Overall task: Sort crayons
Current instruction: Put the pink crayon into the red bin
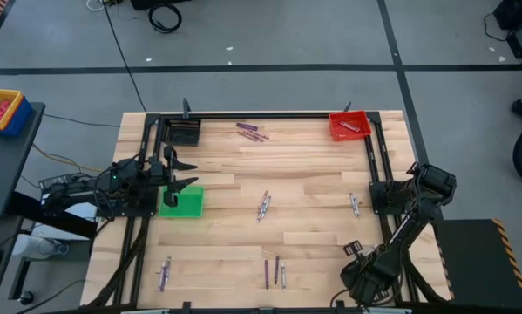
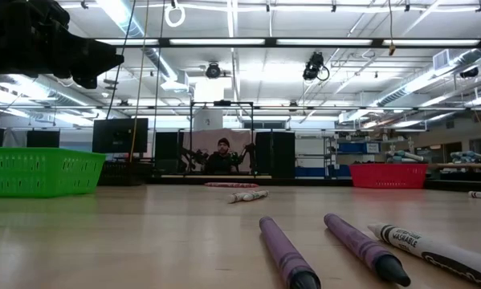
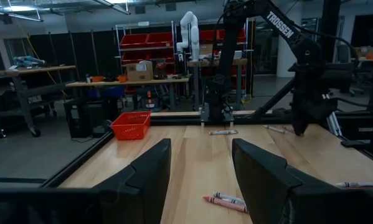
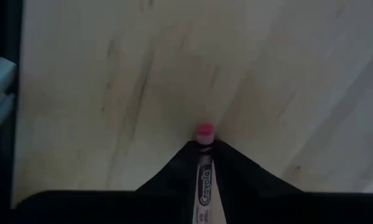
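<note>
The right gripper (image 4: 203, 163) pinches a pink crayon (image 4: 203, 177) lengthwise near the bench's (image 1: 313, 187) near right corner for sorting, while the left gripper (image 3: 198, 171) waits open by the green bin (image 1: 182, 201).

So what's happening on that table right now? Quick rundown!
Right gripper shut on a pink-tipped crayon, near table's front right edge. Left gripper open, over the green bin. Other crayons scattered; nothing blocking.
</note>
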You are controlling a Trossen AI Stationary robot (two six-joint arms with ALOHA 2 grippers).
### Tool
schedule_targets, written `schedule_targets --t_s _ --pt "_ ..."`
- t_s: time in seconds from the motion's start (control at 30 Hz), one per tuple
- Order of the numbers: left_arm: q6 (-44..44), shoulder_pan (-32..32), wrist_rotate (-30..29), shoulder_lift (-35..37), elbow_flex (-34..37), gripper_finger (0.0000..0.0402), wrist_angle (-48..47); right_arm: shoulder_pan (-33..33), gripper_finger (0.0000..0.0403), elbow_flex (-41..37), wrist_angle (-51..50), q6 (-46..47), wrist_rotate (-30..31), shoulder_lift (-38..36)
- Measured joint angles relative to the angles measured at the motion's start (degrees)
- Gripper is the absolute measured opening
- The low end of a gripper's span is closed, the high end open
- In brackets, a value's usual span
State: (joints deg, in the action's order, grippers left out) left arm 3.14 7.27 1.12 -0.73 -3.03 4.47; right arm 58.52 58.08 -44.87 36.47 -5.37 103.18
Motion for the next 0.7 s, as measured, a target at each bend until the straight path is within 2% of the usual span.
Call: schedule_targets --t_s 0.2,0.33,0.57,0.7 --pt "0.0 0.0 0.0 0.0 0.0 0.0183 0.0 -0.2 0.0036 0.0 0.0 2.3 0.0 -0.1" --pt "0.0 0.0 0.0 0.0 0.0 0.0183 0.0 -0.9 0.0033 0.2 0.9 3.3 0.2 -0.1" --pt "0.0 0.0 0.0 0.0 0.0 0.0183 0.0 -5.8 0.0035 6.0 -0.7 3.9 9.0 -0.1" --pt "0.0 0.0 0.0 0.0 0.0 0.0183 0.0 -9.6 0.0035 10.2 -4.6 0.3 14.7 -1.4"
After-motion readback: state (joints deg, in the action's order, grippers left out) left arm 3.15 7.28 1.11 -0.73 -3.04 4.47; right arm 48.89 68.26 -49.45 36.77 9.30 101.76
